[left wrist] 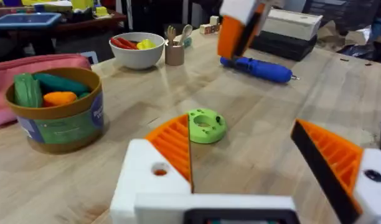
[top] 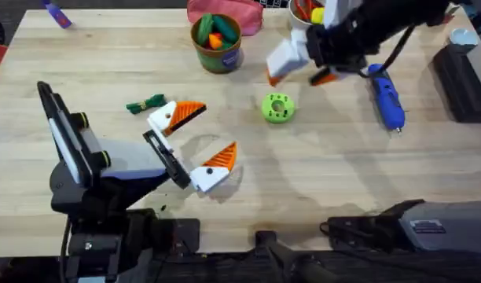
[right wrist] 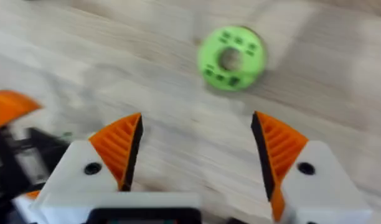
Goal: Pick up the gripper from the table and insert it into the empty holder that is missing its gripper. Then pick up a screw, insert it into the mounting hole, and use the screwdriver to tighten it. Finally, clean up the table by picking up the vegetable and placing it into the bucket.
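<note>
2 grippers spread wide over a wooden table, nothing grasped.

The vegetable [top: 146, 104] lies on the table [top: 343, 181] just left of the left gripper [top: 200, 141], whose 2 fingers stand wide apart and hold nothing. The bucket [top: 218, 41] stands near the far edge; the left wrist view shows it holding green and orange toys, a pink pouch [left wrist: 28, 68] behind it. The screwdriver [top: 387, 96] lies far right, near the raised right gripper [top: 299, 67], which the right wrist view shows released and bare above a green disc [right wrist: 231, 58]. The left wrist view also shows a white bowl [left wrist: 137, 51]. Open wood spans the near middle and right.
</note>
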